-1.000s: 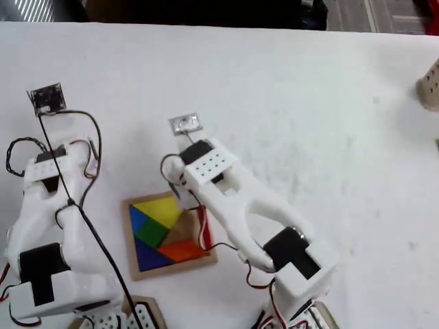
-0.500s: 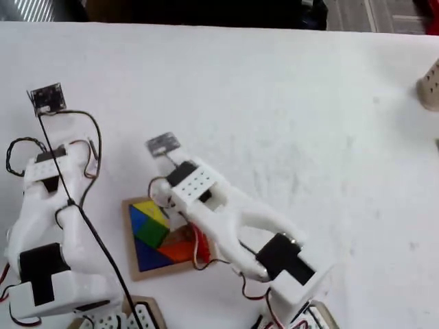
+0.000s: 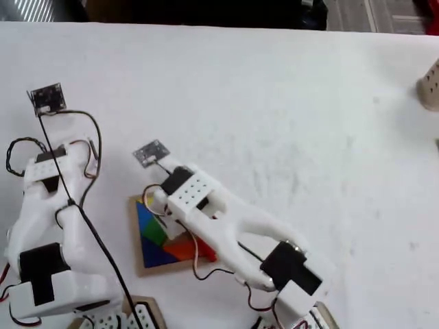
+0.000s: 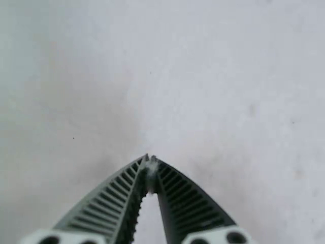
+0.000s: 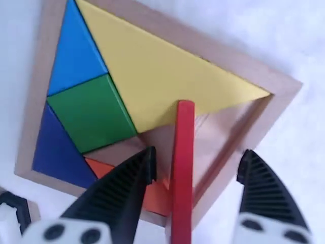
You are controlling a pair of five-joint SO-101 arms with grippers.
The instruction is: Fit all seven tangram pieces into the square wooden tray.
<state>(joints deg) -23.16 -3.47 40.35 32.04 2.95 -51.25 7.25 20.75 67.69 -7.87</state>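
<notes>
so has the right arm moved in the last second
Yes. The right arm has swung left and toward the near edge of the table: it sat beyond the wooden tray's far right corner and now hangs over the tray's middle.

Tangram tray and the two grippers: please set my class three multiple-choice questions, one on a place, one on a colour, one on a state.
1. The red piece is:
A lying flat
B edge-on between the right gripper's fingers
C hidden under another piece

2. The biggest triangle in the tray is:
A yellow
B purple
C white

3. The left gripper is:
A wide open
B shut on a piece
C shut, empty

Answers:
1. B, it shows as a thin red bar between the open fingers.
2. A, yellow spans one whole side.
3. C, its tips meet over bare table.
</notes>
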